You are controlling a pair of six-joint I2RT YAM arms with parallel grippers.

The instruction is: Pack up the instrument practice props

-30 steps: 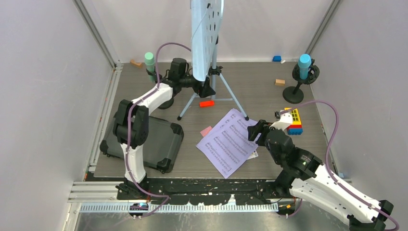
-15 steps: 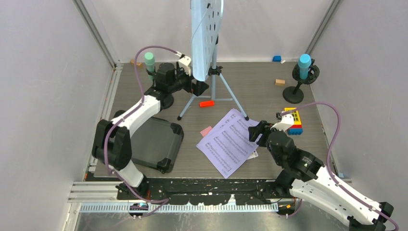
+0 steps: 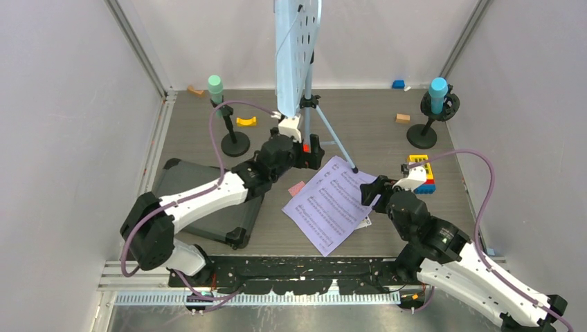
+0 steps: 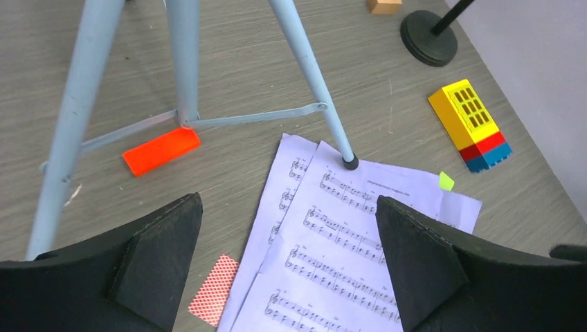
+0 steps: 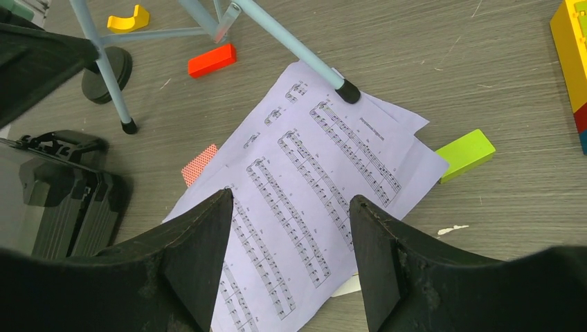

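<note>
I count one pale blue music rack (image 3: 297, 48), standing on three tripod legs toward the far wall. There are two toy microphones, each upright on a black round-based pole: the green microphone (image 3: 216, 86) on the left pole (image 3: 235, 144), and the blue microphone (image 3: 437, 90) on the right pole (image 3: 421, 136), close to the right wall. At least two lilac sheet-music pages (image 3: 329, 204) lie flat and overlapped mid-table, and one tripod foot (image 4: 351, 163) rests on their far corner. The left gripper (image 4: 287, 277) hovers by that leg, jaws spread wide and empty. The right gripper (image 5: 291, 270) hovers over the pages' right side, jaws apart with nothing between them. A black case (image 3: 221, 207) lies flat at the near-left edge. The barest floor is right of the tripod, with only a tan block (image 3: 403, 118) on it. An orange block (image 4: 161, 150) sits under the tripod. A red-backed playing card (image 5: 199, 164) touches the pages' left edge, and a lime block (image 5: 465, 154) pokes out from under their right edge. A yellow-red-blue brick (image 3: 423, 173) lies beside the right arm.
</note>
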